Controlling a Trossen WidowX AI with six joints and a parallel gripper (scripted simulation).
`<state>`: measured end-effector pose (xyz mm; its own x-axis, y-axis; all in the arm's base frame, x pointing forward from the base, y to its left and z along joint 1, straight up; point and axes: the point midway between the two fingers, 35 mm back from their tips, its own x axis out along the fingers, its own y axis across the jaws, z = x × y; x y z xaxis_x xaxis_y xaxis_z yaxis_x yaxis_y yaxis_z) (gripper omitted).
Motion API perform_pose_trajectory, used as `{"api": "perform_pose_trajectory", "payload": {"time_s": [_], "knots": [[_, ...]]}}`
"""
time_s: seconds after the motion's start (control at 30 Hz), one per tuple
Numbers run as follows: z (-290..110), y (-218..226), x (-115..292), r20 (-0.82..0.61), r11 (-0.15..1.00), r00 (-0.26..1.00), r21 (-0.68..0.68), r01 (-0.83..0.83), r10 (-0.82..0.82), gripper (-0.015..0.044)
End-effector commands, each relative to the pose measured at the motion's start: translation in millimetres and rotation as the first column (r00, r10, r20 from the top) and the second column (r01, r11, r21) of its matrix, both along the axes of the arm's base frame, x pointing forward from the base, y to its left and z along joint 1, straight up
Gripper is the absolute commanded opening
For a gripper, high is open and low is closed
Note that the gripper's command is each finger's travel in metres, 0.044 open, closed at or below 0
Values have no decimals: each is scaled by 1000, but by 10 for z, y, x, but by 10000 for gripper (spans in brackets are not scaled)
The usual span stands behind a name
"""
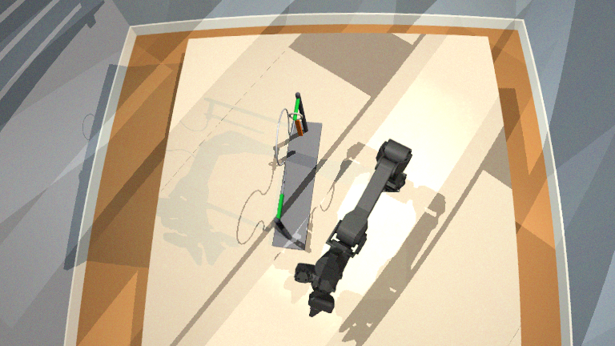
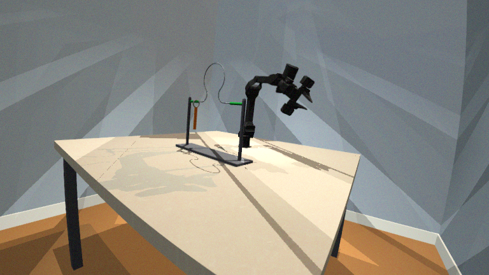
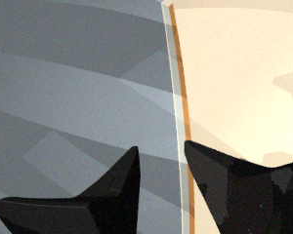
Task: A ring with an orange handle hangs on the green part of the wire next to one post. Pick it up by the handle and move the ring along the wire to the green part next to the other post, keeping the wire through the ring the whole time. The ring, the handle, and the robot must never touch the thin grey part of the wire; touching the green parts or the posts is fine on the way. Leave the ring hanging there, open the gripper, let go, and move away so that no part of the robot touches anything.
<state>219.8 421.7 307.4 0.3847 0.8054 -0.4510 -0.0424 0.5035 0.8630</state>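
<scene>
Fingers part-closed w/ gap, gripping nothing; orange handle (image 2: 195, 118) prob. hangs untouched, well apart.

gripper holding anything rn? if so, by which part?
Nothing is held. The gripper is in the air, far from the wire stand, jaws partly closed with only a gap between them. The orange handle hangs untouched from its ring on the far post's green section.

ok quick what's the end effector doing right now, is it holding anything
End effector: partly open, fingers with a gap between them, holding nothing. It hangs in the air away from the orange handle, which hangs untouched by the far post.
</scene>
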Motion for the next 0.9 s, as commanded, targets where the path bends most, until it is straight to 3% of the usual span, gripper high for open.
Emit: {"api": "perform_pose_trajectory", "payload": {"time_s": [0.0,0.43,0.87], "knots": [[-127,-179,140,26,1000,1000,-17,9,-9,160],[-713,-926,550,106,993,993,-94,66,-56,160],[-1331,-1730,685,175,978,980,-167,124,-94,160]]}}
